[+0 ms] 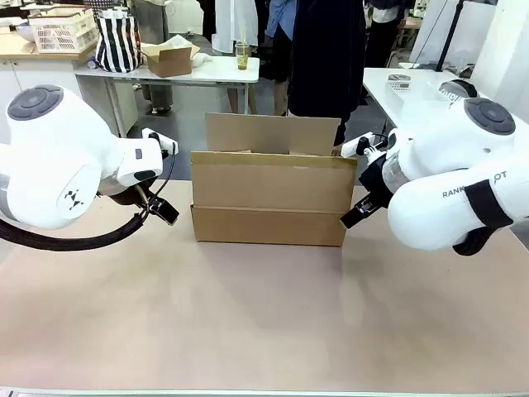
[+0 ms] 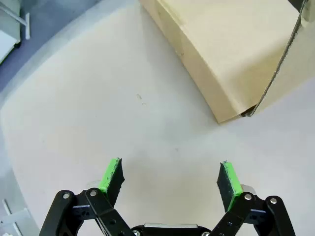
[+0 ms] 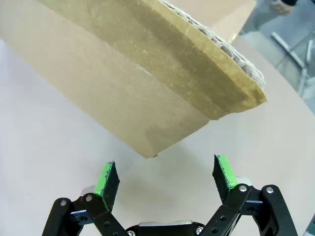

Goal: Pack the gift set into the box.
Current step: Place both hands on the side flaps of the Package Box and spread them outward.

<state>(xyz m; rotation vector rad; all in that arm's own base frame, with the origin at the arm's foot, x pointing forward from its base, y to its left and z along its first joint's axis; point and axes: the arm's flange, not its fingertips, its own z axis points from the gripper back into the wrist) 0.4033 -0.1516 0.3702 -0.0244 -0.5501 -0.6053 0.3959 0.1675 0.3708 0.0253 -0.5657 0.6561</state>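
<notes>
Both hands are hanging open and empty. My left hand is hovering near the left end of the box, and my right hand is hovering just beside its right end. The box is sitting mid-surface between them, its near flap standing up above the front wall and its far flap standing up. On my right arm I am reading "RANK" and "OT"; the other letters are curving out of sight. My left wrist camera is showing my fingers spread above bare surface, a bottom corner of the box ahead. My right wrist camera is showing my right hand below the flap's raw corrugated edge, detail the front view is not giving.
</notes>
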